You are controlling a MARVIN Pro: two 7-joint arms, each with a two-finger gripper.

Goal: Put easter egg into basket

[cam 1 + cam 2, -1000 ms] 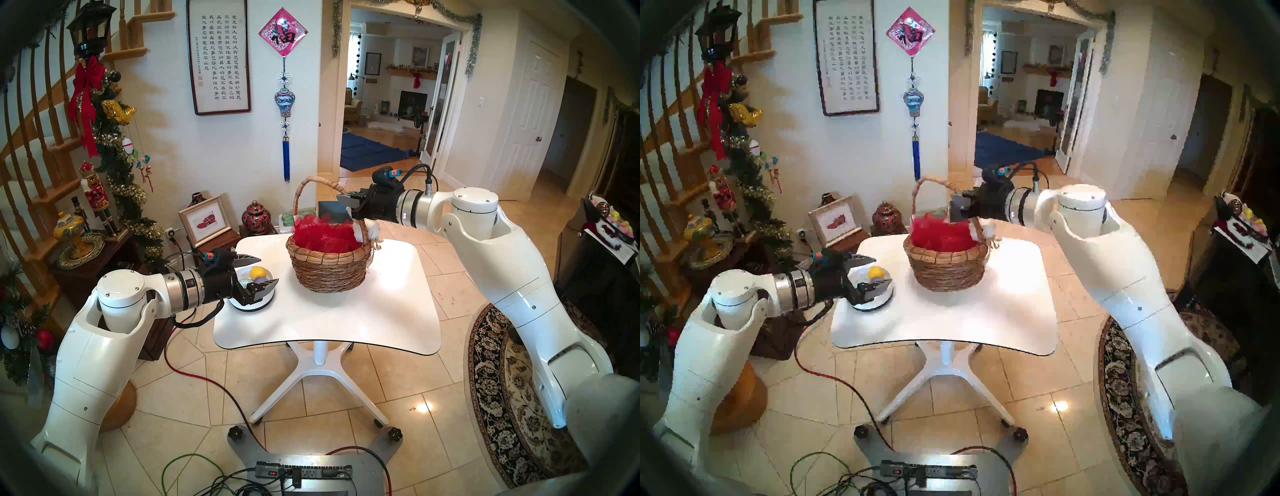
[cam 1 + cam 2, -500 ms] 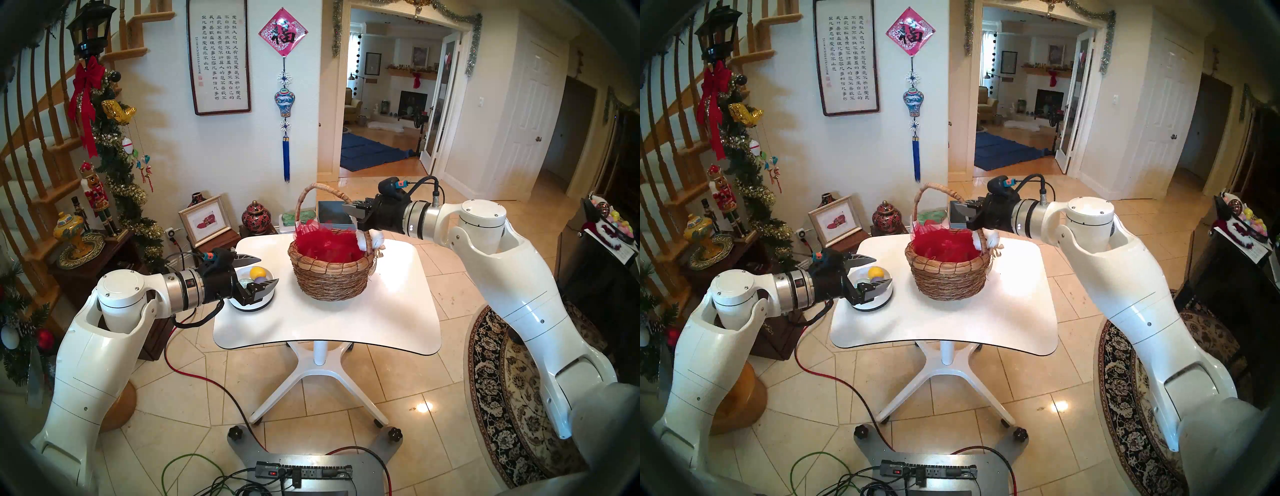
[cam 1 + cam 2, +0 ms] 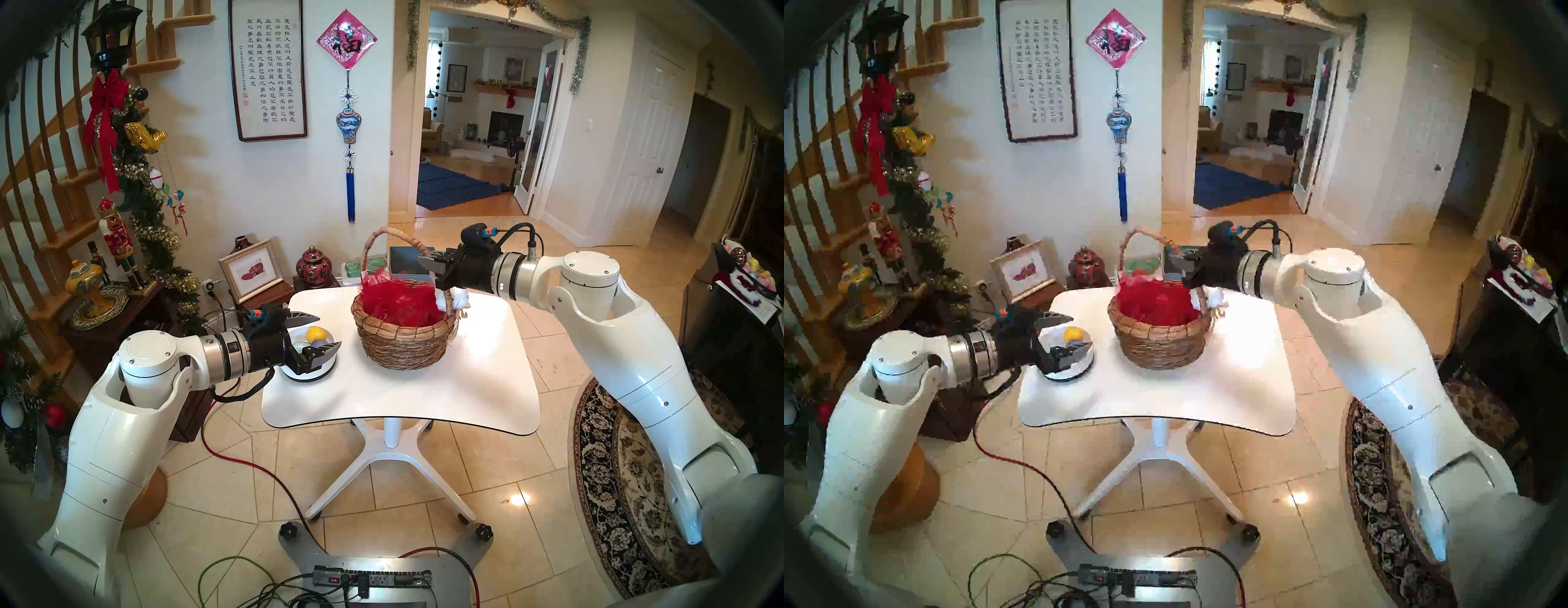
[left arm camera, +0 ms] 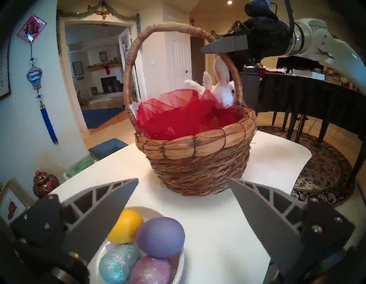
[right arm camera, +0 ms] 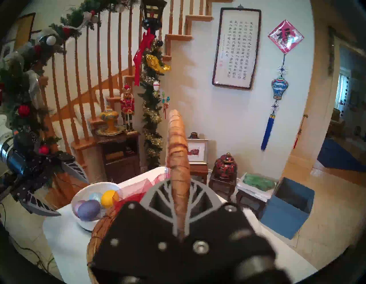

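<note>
basket (image 3: 403, 339) mid-table, right pincer (image 3: 428, 265) clamping handle, bare tabletop (image 3: 424, 403) in front

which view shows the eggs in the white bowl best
The left wrist view: all four eggs show close up, between the open left claw's fingers. The right wrist view shows them small. The head views show only part of them behind that claw.

The basket (image 3: 405, 335) is round and brown, woven like straw, with a tall curved handle. It stands upright on the white table (image 3: 424, 395). Red netting fills it, and a small white bunny (image 4: 221, 89) sits on its rim. Four eggs lie in a white bowl (image 4: 178, 263) nearby: yellow (image 4: 126, 226), purple (image 4: 160, 236), sparkly blue (image 4: 118, 261) and sparkly pink (image 4: 151, 269).
</note>
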